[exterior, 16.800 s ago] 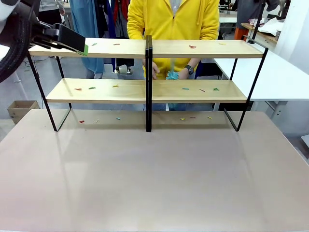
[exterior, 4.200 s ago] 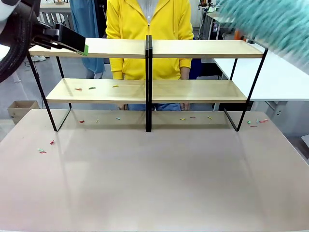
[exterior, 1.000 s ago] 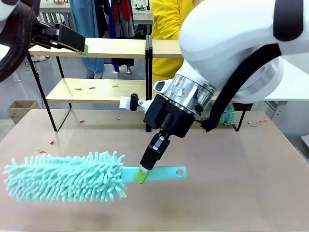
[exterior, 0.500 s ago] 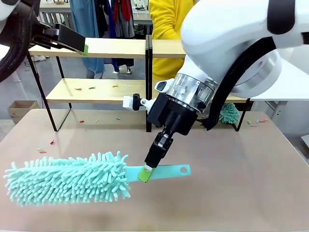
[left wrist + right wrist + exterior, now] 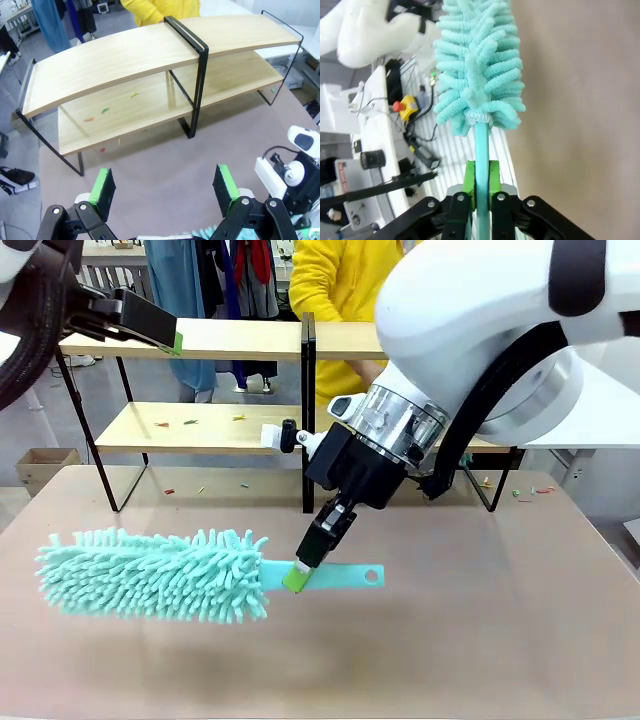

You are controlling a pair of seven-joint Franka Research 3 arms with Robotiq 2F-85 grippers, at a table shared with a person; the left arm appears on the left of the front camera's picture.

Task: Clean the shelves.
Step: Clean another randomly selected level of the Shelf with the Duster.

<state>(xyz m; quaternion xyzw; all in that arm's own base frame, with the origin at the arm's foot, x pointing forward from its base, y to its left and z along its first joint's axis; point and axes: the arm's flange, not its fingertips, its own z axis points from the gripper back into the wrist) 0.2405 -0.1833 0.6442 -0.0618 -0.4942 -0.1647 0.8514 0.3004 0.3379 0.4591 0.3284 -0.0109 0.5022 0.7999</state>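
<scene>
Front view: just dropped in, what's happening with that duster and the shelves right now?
The right gripper is shut on the flat handle of a fluffy teal duster, holding it sideways, well above the table in front of the shelves. The left gripper is open, up by the shelves' top left end. Small coloured scraps lie on the lower left board. A person in yellow stands behind the shelves.
</scene>
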